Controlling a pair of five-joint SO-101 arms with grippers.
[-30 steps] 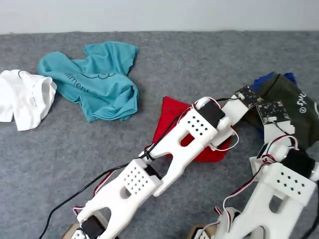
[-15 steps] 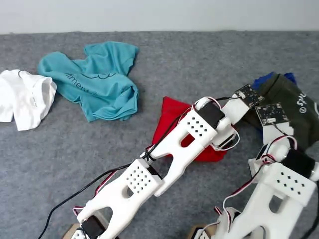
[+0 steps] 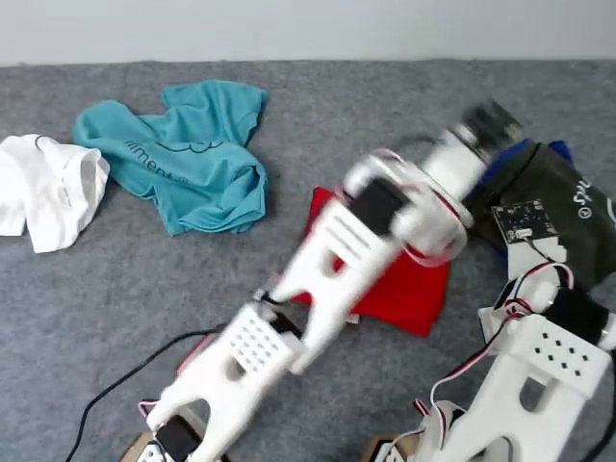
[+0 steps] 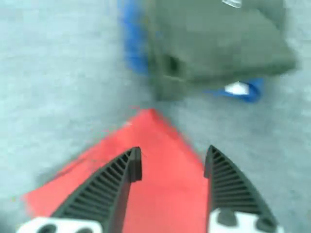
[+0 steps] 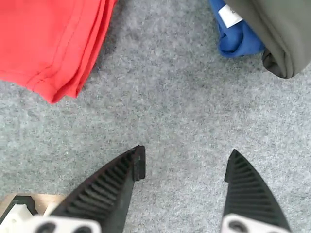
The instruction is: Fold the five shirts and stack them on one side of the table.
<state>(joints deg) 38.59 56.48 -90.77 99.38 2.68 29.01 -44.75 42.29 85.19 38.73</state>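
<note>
1. The red shirt (image 3: pixel 409 294) lies folded on the right half of the table, partly under the left arm in your high view. The right wrist view shows its layered folded edge (image 5: pixel 63 48).
2. Your left gripper (image 4: pixel 173 158) is above that red shirt with its fingers partly open. The red cloth shows between them and nothing is pinched. The fingertips do not touch the cloth.
3. Just past the red shirt's corner and a strip of bare grey is the dark green shirt (image 3: pixel 558 192), folded and lying on top of the blue shirt (image 5: pixel 233 36). Blue pokes out from under its edges. This pair sits at the table's right side, near the red shirt but not touching it.
4. Your right gripper (image 5: pixel 187 160) is also spread apart and holds nothing. It hangs over bare grey surface, with the red shirt's edge to one side and the blue and green pair to the other.
5. Farther out, the teal shirt (image 3: pixel 183 159) lies crumpled and unfolded on the left half of the table, well apart from the red one.
6. The white shirt (image 3: pixel 48 188) sits at the far left edge, loosely bunched and just beside the teal shirt.
7. All five rest on the grey felt-covered table (image 3: pixel 337 106).
</note>
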